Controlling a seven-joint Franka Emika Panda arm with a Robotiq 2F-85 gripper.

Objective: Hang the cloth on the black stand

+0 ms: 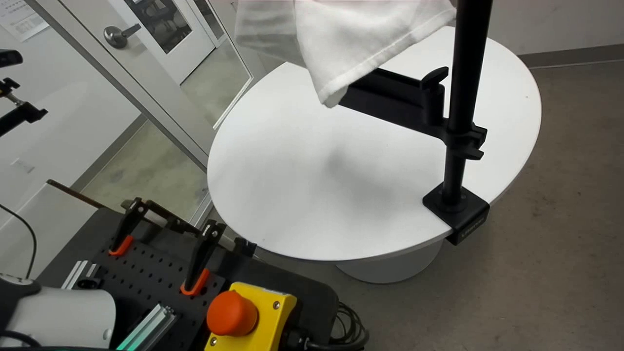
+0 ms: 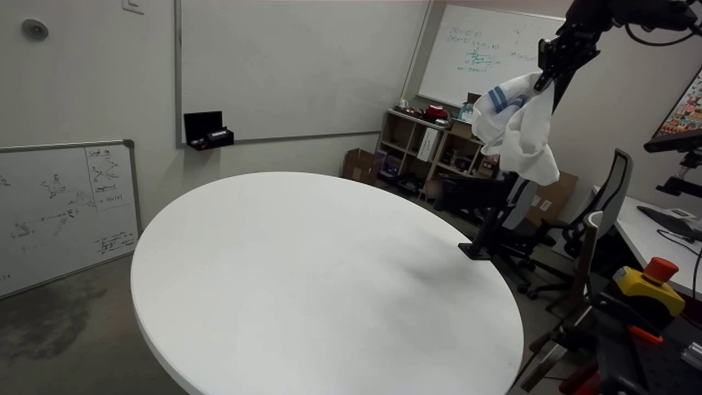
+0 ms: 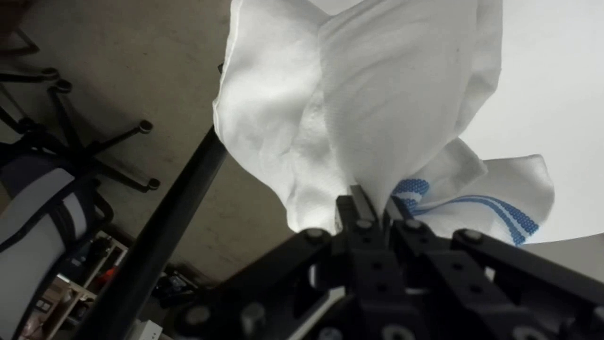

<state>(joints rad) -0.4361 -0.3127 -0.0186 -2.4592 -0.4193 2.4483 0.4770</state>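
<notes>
1. White fabric cloth with blue stripes (image 3: 391,89) is being clamped between both fingers (image 3: 361,205) of the black two-finger gripper (image 3: 379,204); pincer tips are being pressed together on a bunched fold.
2. Cloth is being held up in the air, higher than the white round table (image 1: 292,195) and near the stand; loose folds are being draped from the pinch.
3. Black stand with a straight round pole (image 1: 469,68) is being supported at the table's edge by a square black base (image 1: 458,209); a thick black side arm (image 1: 390,100) is being held out from the pole.
4. In an exterior view, part of the side arm is being covered by the cloth's lower corner; whether contact is being made cannot be told.
5. In the wrist view, the pole is being partly covered by the cloth's edge; touching or apart cannot be told.
6. Soft grey shadow (image 1: 356,175) is being cast on the tabletop.
7. Yellow box (image 1: 273,312) with a round red-orange button (image 1: 231,313) is being supported near two black orange-tipped clamps (image 1: 201,251).
8. In an exterior view, a large whiteboard (image 2: 301,66), a loaded wooden shelf unit (image 2: 396,130) and a grey-and-black office chair (image 2: 613,184) are being shown behind.
</notes>
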